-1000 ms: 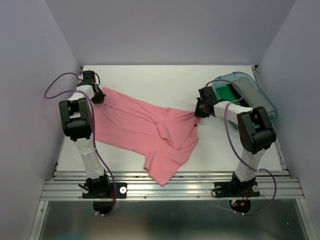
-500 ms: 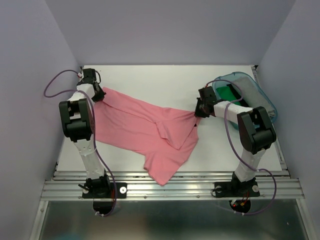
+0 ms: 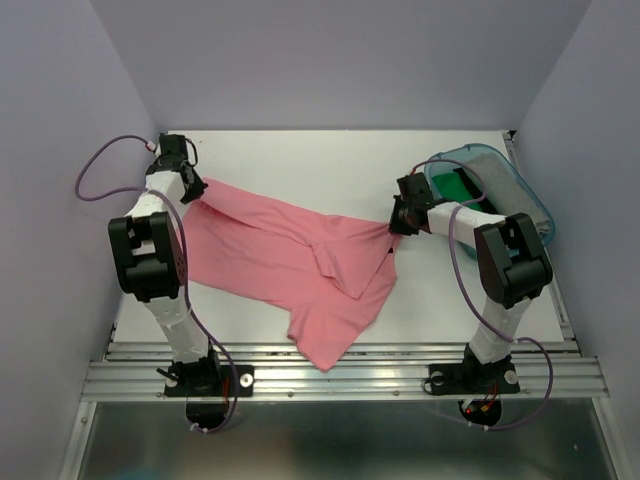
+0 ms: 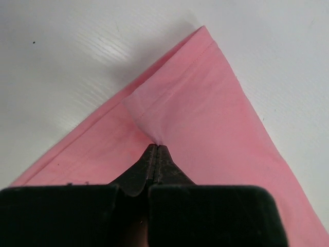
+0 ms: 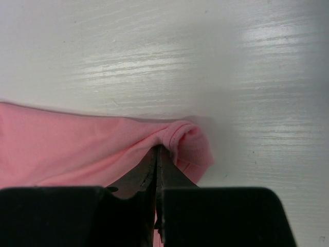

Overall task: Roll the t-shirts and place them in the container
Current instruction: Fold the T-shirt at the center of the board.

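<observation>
Flattening step: left claw (image 4: 156,147) pinches a corner of the salmon-pink t-shirt (image 3: 290,255) near the bench (image 3: 330,160) far-left corner, right claw (image 5: 157,150) pinches its opposite edge; next move likely needs both pulling apart, taut.

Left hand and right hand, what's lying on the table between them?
The pink t-shirt, spread between the left hand and right hand, both pinching its edges, as the top view shows.

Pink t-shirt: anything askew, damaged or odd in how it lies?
Nothing damaged. The pink t-shirt lies skewed across the table, a flap folded over at its middle and its near corner lapping the front rail. The left tool and right tool are shut on opposite ends.
</observation>
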